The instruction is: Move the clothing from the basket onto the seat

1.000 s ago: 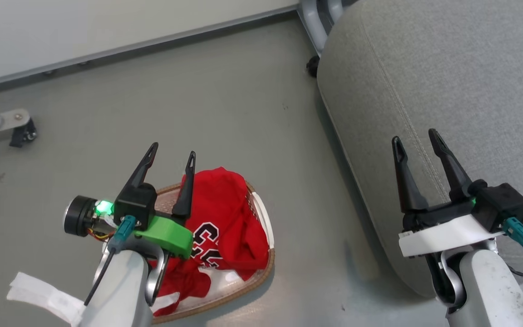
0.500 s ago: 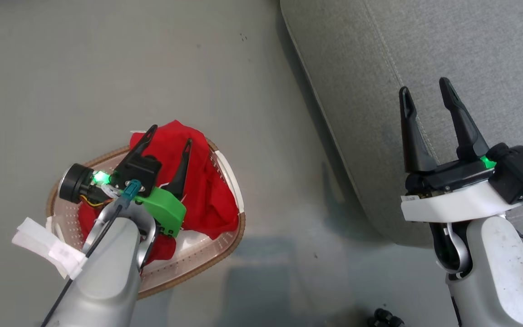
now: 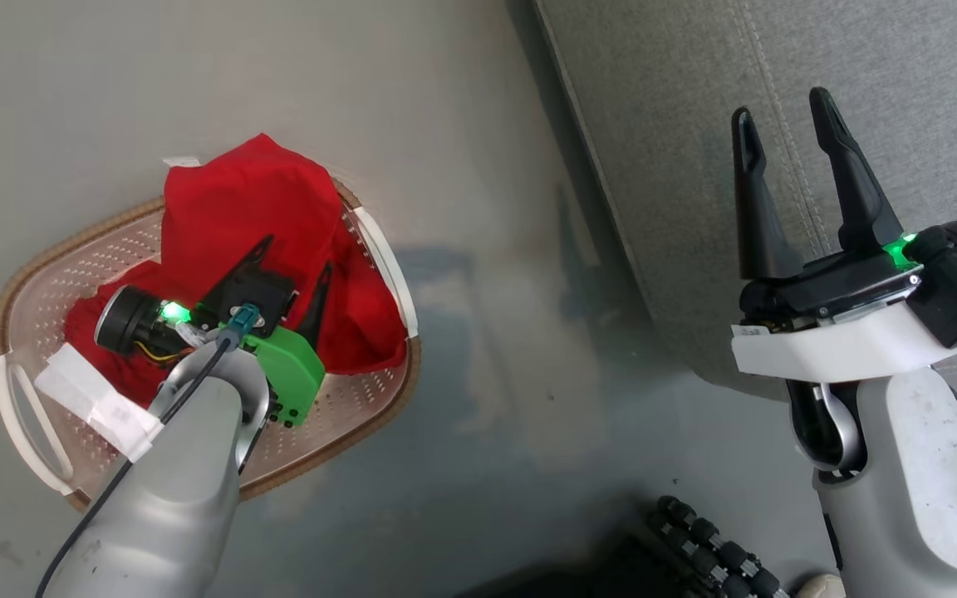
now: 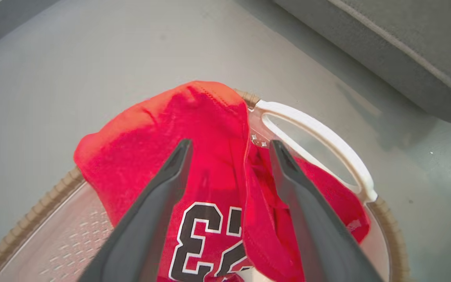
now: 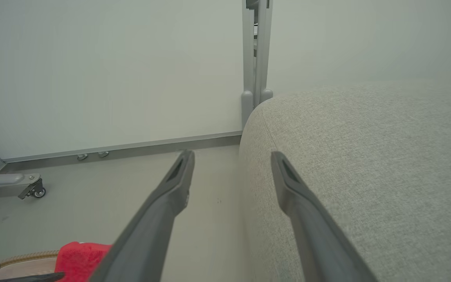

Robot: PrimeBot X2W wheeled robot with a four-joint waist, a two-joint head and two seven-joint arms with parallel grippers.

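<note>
The clothing [image 3: 254, 199] is a heap of bright red fabric in the cream perforated basket [image 3: 55, 257] on the floor, one edge draped over the far rim. Black white-outlined numerals [image 4: 206, 239] show in the left wrist view. My left gripper [image 3: 296, 256] hangs open just over the heap, its fingers [image 4: 163, 188] either side of a red fold [image 4: 245, 176]; nothing is gripped. My right gripper [image 3: 780, 104] stands open and empty over the left edge of the grey seat [image 3: 678, 124]. In the right wrist view the seat [image 5: 366, 176] lies to the right and the clothing [image 5: 80, 254] at the bottom left.
The basket's white handle [image 4: 319, 133] faces the seat, with a strip of grey floor [image 3: 487, 291] between them. A metal post [image 5: 257, 51] and a castered frame leg [image 5: 33, 190] stand by the far wall. A black ribbed part [image 3: 711, 540] lies near my base.
The head camera has tilted down, so the whole picture has shifted. My left gripper has come down from the basket's rim to over the red heap. Both grippers stay open.
</note>
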